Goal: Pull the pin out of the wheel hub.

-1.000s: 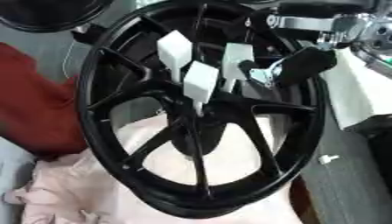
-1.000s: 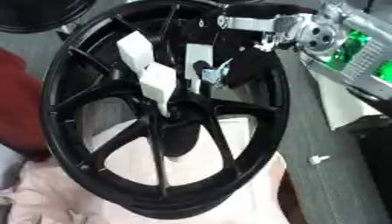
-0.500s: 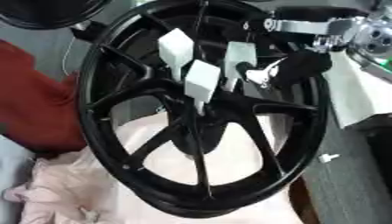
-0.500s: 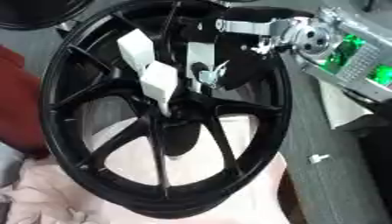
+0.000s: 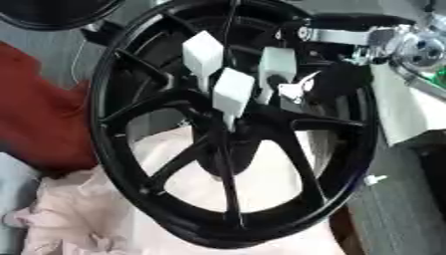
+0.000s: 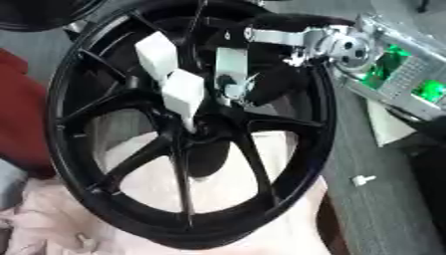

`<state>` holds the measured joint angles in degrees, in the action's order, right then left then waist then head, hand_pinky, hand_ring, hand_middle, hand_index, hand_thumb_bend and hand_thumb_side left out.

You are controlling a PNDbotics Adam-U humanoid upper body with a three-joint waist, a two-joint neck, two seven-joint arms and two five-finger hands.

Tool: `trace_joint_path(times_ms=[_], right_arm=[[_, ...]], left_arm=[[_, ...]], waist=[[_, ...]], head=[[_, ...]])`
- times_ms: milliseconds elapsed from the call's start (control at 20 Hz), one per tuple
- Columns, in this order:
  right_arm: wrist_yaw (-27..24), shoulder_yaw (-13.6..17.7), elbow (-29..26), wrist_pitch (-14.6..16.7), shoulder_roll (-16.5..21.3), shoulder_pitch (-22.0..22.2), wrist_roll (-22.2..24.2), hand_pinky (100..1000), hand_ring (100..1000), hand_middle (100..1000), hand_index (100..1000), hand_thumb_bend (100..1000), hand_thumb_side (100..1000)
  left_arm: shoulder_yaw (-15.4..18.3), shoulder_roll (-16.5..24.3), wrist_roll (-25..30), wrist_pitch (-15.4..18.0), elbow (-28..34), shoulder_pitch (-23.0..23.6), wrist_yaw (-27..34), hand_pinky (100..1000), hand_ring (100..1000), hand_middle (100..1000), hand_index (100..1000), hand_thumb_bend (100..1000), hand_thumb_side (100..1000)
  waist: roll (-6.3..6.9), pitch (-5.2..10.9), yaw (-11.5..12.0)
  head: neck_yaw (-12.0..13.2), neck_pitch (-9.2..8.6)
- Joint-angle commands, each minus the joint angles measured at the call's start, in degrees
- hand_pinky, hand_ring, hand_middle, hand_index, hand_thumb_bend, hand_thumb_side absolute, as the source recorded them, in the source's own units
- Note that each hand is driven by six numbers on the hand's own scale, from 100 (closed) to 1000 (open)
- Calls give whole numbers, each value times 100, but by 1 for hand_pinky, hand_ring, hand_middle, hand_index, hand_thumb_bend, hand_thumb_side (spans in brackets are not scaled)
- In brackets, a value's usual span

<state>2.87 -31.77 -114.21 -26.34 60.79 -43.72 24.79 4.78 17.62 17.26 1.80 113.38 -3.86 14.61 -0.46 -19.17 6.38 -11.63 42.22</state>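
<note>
A black spoked wheel stands tilted across both views. Three white pins with blocky heads stick out of its hub: one at the upper left, one in the middle and one at the right. My right hand, black with silver parts, reaches in from the upper right over the rim. Its fingertips are open at the right pin just below the head. All three pins sit in the hub. My left hand shows in neither view.
A red cloth lies at the left and a pink cloth under the wheel. Another black wheel shows at the top left. A small white piece lies on the grey surface at the right.
The camera has not moved. My right hand stays at the right pin and the pins have not visibly moved.
</note>
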Motion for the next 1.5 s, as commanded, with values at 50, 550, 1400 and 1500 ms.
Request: trace_joint_path(times_ms=[50, 550, 1400, 1500], right_arm=[[43, 95, -38, -42, 135, -22, -21, 997, 1000, 895, 967, 100, 466], [-17, 163, -38, -78, 200, 74, -106, 989, 1000, 875, 957, 100, 487], [-131, 192, -38, -132, 256, 174, 5, 973, 1000, 748, 895, 100, 572], [-143, 199, -38, -134, 248, 161, 34, 969, 1000, 721, 874, 100, 556]], left_arm=[[11, 90, 24, 18, 121, -34, -23, 706, 603, 500, 708, 100, 843], [-9, 85, 63, 17, 121, -55, -30, 707, 605, 501, 709, 100, 843], [-32, 94, 129, 27, 121, -93, -33, 710, 609, 503, 709, 100, 839], [-35, 94, 136, 24, 121, -94, -33, 710, 609, 503, 710, 100, 840]], waist=[[-64, -6, 9], [-54, -24, 5], [-27, -46, 6], [-26, -46, 5]], head=[[-5, -67], [-4, -97], [-20, -132], [-23, -129]])
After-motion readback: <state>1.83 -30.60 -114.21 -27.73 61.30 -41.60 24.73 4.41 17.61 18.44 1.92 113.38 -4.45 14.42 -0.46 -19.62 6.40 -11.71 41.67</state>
